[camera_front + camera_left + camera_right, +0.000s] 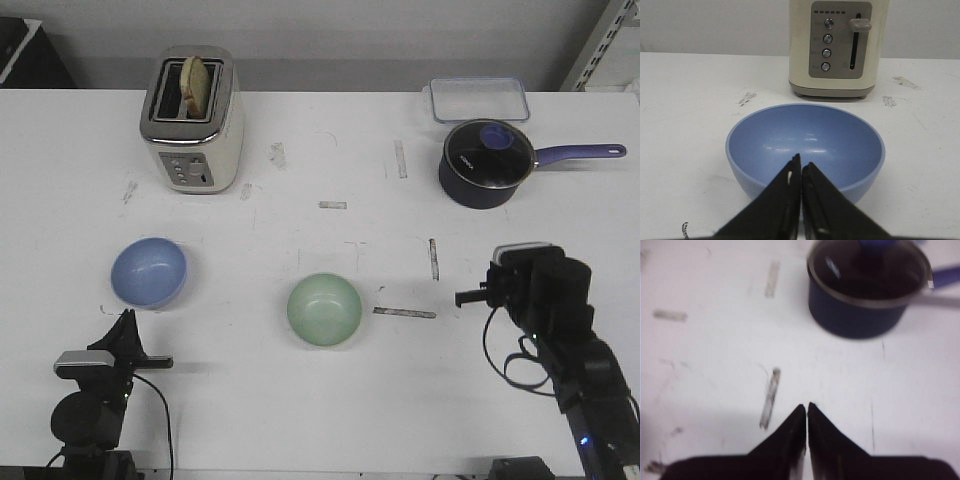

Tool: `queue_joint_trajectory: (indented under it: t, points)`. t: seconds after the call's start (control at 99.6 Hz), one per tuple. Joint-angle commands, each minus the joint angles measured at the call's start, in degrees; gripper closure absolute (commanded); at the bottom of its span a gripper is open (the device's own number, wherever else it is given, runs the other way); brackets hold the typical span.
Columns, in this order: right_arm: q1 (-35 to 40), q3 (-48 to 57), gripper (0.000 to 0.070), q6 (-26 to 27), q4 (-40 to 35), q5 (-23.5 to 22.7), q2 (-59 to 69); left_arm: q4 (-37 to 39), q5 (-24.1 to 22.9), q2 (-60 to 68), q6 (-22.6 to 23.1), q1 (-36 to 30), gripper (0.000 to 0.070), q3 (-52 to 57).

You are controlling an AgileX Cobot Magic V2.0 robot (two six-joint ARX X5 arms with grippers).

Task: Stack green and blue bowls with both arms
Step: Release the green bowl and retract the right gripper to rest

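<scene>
Blue bowl [148, 272] left, green bowl [324, 310] centre, apart, toaster [193, 119] behind, navy pot [487, 163] right

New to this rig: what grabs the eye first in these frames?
Two pastel bowls on the white table: the blue bowl at front left, the green bowl near the centre, both upright and apart. Behind them, a cream toaster with bread in its slot at back left, and a navy pot at back right.
</scene>
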Motion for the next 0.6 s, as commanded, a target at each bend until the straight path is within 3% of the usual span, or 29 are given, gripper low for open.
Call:
queue_joint_trajectory:
  t: [0.0, 0.231, 0.452, 0.592]
  points:
    - [-0.2, -4.8, 0.0700, 0.6, 3.0, 0.1, -3.4, 1.0, -0.1, -0.1, -0.2, 0.1, 0.0699, -1.0]
    - [-0.2, -18.7, 0.0700, 0.6, 11.2, 0.1, -15.2, 1.1, -0.1, 0.0, -0.1, 0.1, 0.0699, 3.5]
    - [-0.2, -21.3, 0.0700, 0.6, 14.1, 0.0, -20.5, -1.7, -0.1, 3.2, 0.3, 0.1, 0.0690, 14.2]
    - [-0.2, -21.3, 0.0700, 0.6, 14.9, 0.1, -21.2, -8.3, -0.1, 11.6, 0.3, 0.1, 0.0540, 25.7]
